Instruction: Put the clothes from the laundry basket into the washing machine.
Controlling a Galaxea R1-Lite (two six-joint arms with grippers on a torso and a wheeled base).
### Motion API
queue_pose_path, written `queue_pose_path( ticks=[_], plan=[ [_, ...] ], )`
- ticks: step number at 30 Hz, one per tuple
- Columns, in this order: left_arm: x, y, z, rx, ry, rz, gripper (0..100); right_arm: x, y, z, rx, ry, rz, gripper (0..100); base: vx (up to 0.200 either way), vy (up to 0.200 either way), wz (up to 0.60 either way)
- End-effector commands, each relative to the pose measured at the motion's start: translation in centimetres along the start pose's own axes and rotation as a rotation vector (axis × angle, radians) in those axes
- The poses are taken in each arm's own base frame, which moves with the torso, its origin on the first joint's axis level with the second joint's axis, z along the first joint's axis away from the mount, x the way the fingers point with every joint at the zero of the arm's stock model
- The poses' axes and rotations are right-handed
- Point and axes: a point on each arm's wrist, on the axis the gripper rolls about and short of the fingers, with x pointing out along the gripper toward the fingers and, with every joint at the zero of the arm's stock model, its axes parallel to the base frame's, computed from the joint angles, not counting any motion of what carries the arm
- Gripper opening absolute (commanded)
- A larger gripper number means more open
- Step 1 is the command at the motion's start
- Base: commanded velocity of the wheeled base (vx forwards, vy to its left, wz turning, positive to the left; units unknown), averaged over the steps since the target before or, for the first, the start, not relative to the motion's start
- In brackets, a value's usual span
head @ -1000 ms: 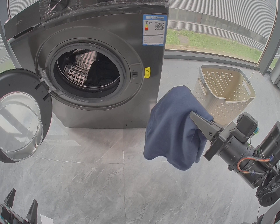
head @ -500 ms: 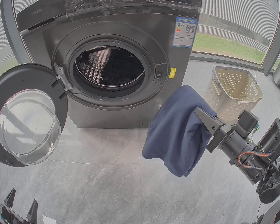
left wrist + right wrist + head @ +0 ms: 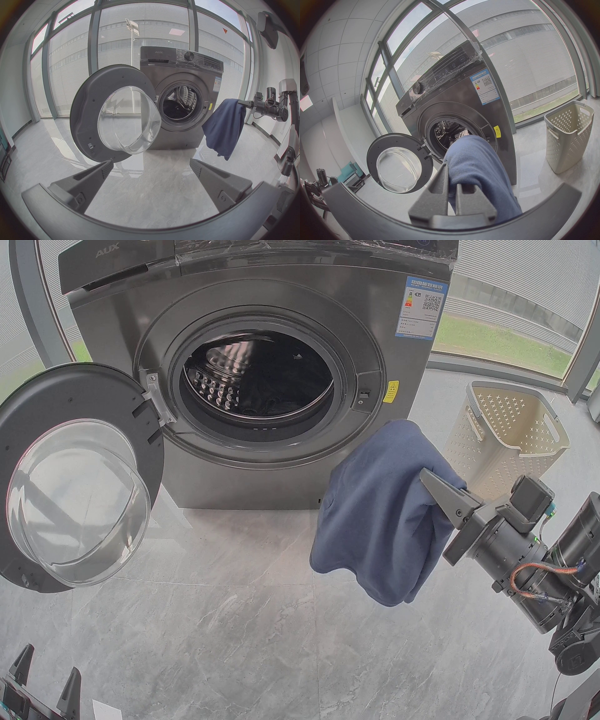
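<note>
A dark blue garment hangs from my right gripper, which is shut on it above the floor, to the right of the washing machine's front. The grey washing machine stands ahead with its round door swung fully open to the left. Dark clothing lies inside the drum. The beige laundry basket stands behind the held garment, to the machine's right. My left gripper is open low at the left, holding nothing.
Grey tiled floor spreads in front of the machine. The open door juts out over the floor on the left. Large windows run behind the machine and basket.
The head camera has shifted, so the machine and basket sit further right and higher in view. The right gripper keeps its hold on the blue garment at about the same spot.
</note>
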Motion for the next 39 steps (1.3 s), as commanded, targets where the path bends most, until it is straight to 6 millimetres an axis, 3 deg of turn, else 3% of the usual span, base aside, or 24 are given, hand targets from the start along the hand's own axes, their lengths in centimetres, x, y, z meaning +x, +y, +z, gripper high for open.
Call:
queue_pose_path(
  ticks=[1,18,23,32,39],
  plan=[
    [0.0,0.0,-0.4,-0.001,0.005,0.0,100,0.0,0.0,0.0,0.0,0.0,0.002,0,0.0,0.0,0.0],
    [0.1,0.0,-0.4,0.01,0.004,0.003,100,0.4,0.2,0.4,0.003,-0.018,0.011,0,0.0,0.176,0.0],
    [0.0,0.0,-0.5,0.024,0.002,0.003,100,0.8,0.5,0.3,0.004,-0.019,0.02,0,0.0,0.0,0.0],
    [0.1,0.0,-0.5,0.025,0.005,-0.002,100,4.1,1.3,-0.8,0.012,-0.031,0.039,0,0.0,0.0,0.0],
    [0.0,0.0,-0.4,0.05,-0.007,-0.015,100,5.1,2.3,-1.0,0.025,-0.044,0.073,0,0.0,0.0,0.0]
  ],
)
